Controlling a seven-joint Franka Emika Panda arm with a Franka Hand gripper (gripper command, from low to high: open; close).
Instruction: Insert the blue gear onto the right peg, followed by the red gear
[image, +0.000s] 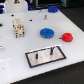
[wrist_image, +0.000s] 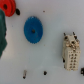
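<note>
I see blue gear (image: 46, 33) flat on bench (image: 30, 42), red gear (image: 67, 36) just beside it. Plate (image: 46, 56) w/ 2 pegs nearer cam. Tool not in view, can't tell state.

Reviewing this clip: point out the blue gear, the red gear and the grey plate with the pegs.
blue gear (image: 47, 33), exterior view, on its top face.
red gear (image: 67, 36), exterior view, on its top face.
grey plate (image: 42, 58), exterior view, on bare grey surface left of the pegs.

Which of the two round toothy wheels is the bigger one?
The blue gear is the bigger one. It lies flat on the white table, clearly wider than the red gear beside it, toward the exterior view's right.
</note>
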